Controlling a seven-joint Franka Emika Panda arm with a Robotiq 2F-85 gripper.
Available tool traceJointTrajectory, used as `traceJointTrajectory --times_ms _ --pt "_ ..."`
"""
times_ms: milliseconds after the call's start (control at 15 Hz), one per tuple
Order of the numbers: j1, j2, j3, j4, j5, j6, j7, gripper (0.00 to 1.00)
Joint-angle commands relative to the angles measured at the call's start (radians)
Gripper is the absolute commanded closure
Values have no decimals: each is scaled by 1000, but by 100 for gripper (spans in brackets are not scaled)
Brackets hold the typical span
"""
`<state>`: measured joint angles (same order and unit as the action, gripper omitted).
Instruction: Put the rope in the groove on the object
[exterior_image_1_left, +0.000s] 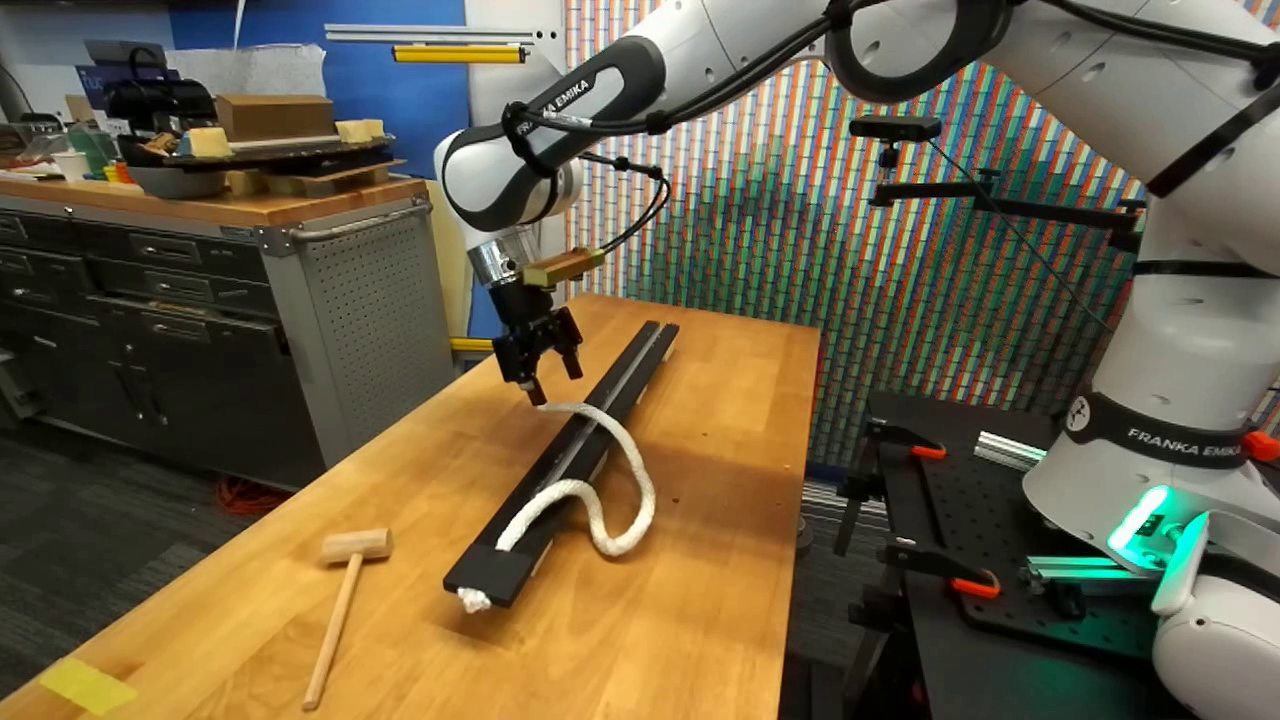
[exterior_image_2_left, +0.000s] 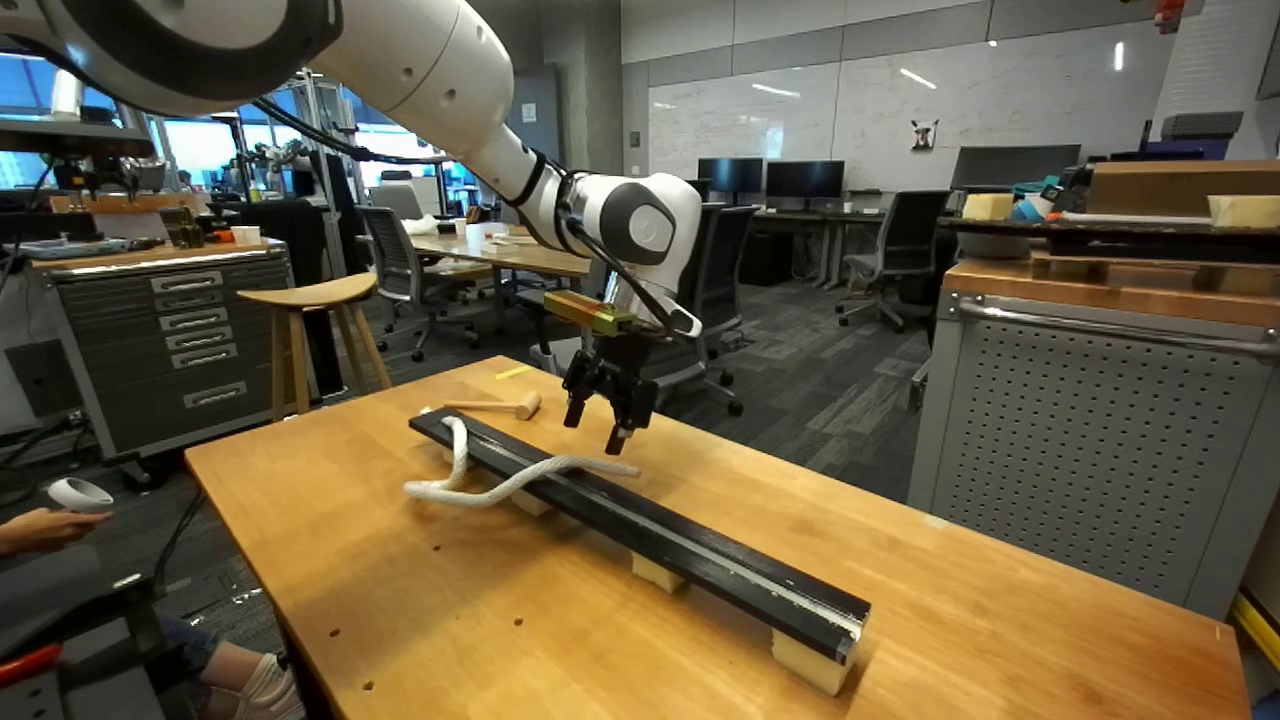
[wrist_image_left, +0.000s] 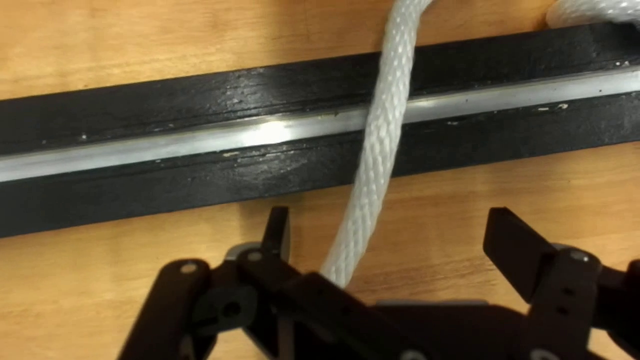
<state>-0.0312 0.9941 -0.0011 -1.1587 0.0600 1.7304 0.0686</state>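
The black bar (exterior_image_1_left: 522, 497) (exterior_image_2_left: 600, 517) (wrist_image_left: 280, 175) lies along the table in both exterior views. Its groove (exterior_image_2_left: 720, 567) (wrist_image_left: 200, 145) runs lengthwise as a shiny strip. The white rope (exterior_image_1_left: 648, 490) (exterior_image_2_left: 460, 497) (wrist_image_left: 381, 140) is fixed at one bar end, bends off the side onto the table, then crosses back over the bar. Its free end shows in an exterior view. My gripper (exterior_image_1_left: 556, 383) (exterior_image_2_left: 595, 430) (wrist_image_left: 390, 217) is open beside the bar, above the free end. In the wrist view the rope passes between the fingers, nearer the left one; its end is hidden.
A wooden mallet (exterior_image_1_left: 345, 600) (exterior_image_2_left: 527, 405) lies on the table (exterior_image_1_left: 735, 450) beside the bar's rope-fixed end. Pale blocks (exterior_image_2_left: 808, 660) hold the bar off the table. Yellow tape (exterior_image_1_left: 88, 685) is near a table corner. A tool cabinet (exterior_image_1_left: 370, 300) stands beyond the table.
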Motion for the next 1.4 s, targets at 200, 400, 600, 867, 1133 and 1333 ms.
traceJointTrajectory --times_ms 200,400,600,867,1133,1333 --pt "-8 108 5 177 16 -63 -3 0" --pt "-4 140 -1 227 6 -51 3 0" --pt "1 161 -11 255 -4 -71 15 0" --pt "3 207 -11 306 -1 -124 32 26" --pt "-5 223 -12 322 0 -157 35 58" --pt "-5 227 -18 333 -1 -150 49 81"
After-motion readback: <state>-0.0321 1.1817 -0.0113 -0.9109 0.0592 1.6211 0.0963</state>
